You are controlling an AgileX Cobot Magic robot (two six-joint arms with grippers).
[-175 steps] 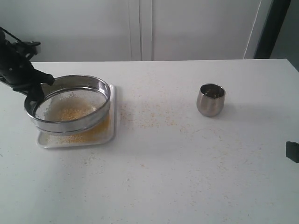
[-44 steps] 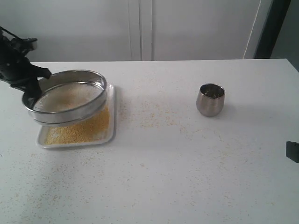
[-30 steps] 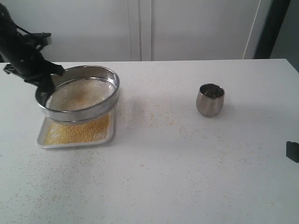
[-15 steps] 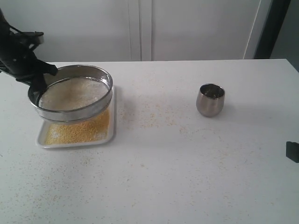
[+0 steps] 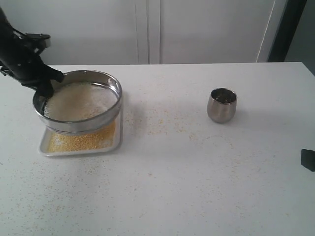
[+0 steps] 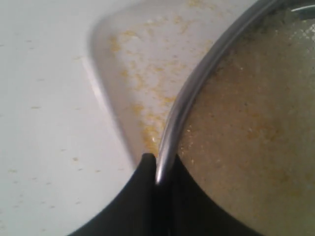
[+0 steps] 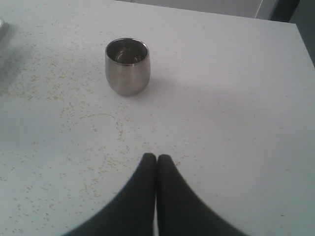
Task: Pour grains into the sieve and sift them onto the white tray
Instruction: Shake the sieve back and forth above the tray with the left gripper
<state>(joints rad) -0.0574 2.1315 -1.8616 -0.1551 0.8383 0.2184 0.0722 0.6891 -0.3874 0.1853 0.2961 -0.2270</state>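
The sieve (image 5: pixel 78 105), a wide steel ring, hangs tilted over the white tray (image 5: pixel 44 150) at the table's left. Whitish grains (image 5: pixel 78 101) cover its mesh; yellow grains (image 5: pixel 83 140) lie heaped on the tray below. My left gripper (image 5: pixel 43 91) is shut on the sieve's rim (image 6: pixel 189 93) at its far left side, one finger outside and one inside the ring. The tray's corner (image 6: pixel 108 73) with scattered yellow grains shows beside the rim. My right gripper (image 7: pixel 156 158) is shut and empty, hovering over the table short of the steel cup.
A small rounded steel cup (image 5: pixel 222 104) stands upright right of centre, also the cup (image 7: pixel 127 66) ahead of the right gripper. Loose grains are strewn over the white table (image 5: pixel 162 120) between tray and cup. A dark block (image 5: pixel 308 160) sits at the right edge.
The sieve has been swinging side to side above the tray with my left gripper, and now sits slightly right of half a second ago. The yellow heap on the tray has grown.
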